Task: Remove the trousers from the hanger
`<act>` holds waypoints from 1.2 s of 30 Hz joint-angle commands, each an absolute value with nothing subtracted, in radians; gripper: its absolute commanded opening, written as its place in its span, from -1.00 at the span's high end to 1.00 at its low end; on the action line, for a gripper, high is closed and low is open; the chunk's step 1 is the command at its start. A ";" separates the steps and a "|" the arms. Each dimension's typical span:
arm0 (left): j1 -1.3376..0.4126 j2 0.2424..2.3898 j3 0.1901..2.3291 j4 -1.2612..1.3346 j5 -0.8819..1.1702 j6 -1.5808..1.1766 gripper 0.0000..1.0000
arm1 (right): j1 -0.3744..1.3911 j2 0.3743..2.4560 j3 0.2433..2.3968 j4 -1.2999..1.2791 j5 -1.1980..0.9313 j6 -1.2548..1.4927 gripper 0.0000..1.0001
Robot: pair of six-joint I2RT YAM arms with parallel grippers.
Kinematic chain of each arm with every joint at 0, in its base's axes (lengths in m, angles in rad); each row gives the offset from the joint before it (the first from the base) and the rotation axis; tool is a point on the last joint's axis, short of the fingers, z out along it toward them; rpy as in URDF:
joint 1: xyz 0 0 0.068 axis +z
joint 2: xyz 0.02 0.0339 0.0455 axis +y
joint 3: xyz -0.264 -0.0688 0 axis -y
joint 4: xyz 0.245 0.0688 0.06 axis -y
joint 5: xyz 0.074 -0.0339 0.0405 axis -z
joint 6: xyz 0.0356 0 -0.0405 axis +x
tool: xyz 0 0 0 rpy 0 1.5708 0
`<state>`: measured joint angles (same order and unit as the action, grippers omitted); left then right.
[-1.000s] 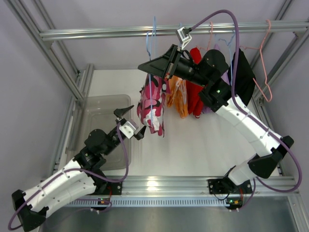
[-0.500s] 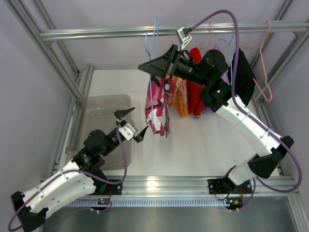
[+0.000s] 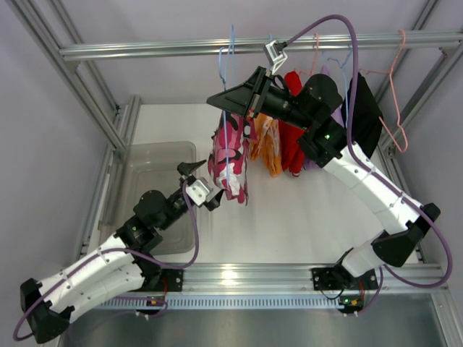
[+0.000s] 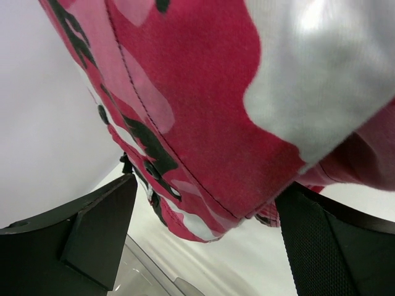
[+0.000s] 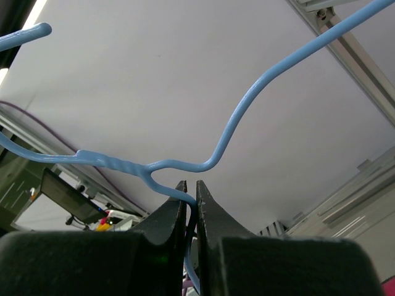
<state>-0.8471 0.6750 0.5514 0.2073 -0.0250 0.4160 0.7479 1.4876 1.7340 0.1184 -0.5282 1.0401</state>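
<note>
The pink-white-black camouflage trousers (image 3: pixel 229 157) hang from a blue wire hanger (image 3: pixel 230 54) on the top rail. My right gripper (image 3: pixel 230 101) is shut on the blue hanger (image 5: pixel 185 161) just below its twisted neck. My left gripper (image 3: pixel 200 186) is open at the trousers' lower left edge. In the left wrist view the camouflage cloth (image 4: pixel 210 105) fills the frame, its hem hanging between my two spread fingers (image 4: pixel 92 228). The orange trousers with white blotches (image 3: pixel 266 144) hang to the right of the camouflage pair.
A clear plastic bin (image 3: pixel 148 181) sits on the table at the left, under my left arm. Red, purple and black garments (image 3: pixel 362 108) and empty pink hangers (image 3: pixel 396 94) hang on the rail at the right. Aluminium frame posts stand on both sides.
My left gripper has barely moved, and the trousers' hem lies between its fingers. The trousers swung right, then back left. The right arm has stayed still.
</note>
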 commanded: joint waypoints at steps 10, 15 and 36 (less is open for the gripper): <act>-0.851 0.745 0.574 0.374 -0.175 0.428 -0.72 | 0.739 1.411 1.749 0.270 -0.526 1.029 1.00; -0.851 0.828 0.623 0.460 -0.183 0.436 -0.58 | 0.739 1.410 1.730 0.262 -0.520 1.032 1.00; -0.851 0.815 0.820 0.393 -0.110 0.414 1.00 | 0.739 1.387 1.632 0.256 -0.535 0.994 1.00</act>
